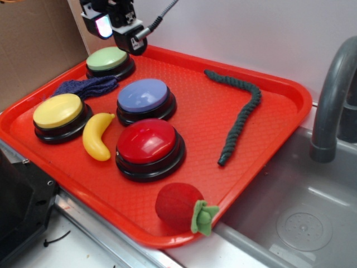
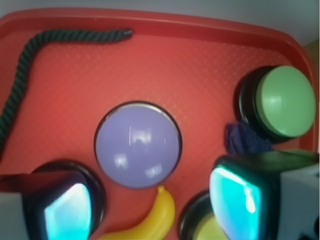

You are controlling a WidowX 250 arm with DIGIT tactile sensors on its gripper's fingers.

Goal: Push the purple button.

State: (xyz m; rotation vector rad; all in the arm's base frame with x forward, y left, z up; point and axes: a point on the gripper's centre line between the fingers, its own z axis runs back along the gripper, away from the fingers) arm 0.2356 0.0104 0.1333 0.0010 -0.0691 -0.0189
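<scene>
The purple button (image 1: 144, 96) is a periwinkle dome on a black base, in the middle of the red tray (image 1: 268, 84). In the wrist view it (image 2: 137, 145) lies just beyond my fingers, centred between them. My gripper (image 1: 114, 25) hangs high above the middle of the tray, about over the purple button. Its jaws stand wide apart and hold nothing; the two cyan-lit fingertips (image 2: 235, 200) frame the wrist view's lower corners, with the gripper (image 2: 152, 207) well above the tray.
A larger red button (image 1: 148, 142) sits in front of the purple one, a yellow button (image 1: 57, 111) at left, a toy banana (image 1: 97, 137) between them. A dark knitted cloth (image 1: 89, 86), a green rope (image 1: 240, 111) and a red plush strawberry (image 1: 181, 206) also lie on the tray. A sink (image 1: 301, 212) and faucet (image 1: 334, 95) are at right.
</scene>
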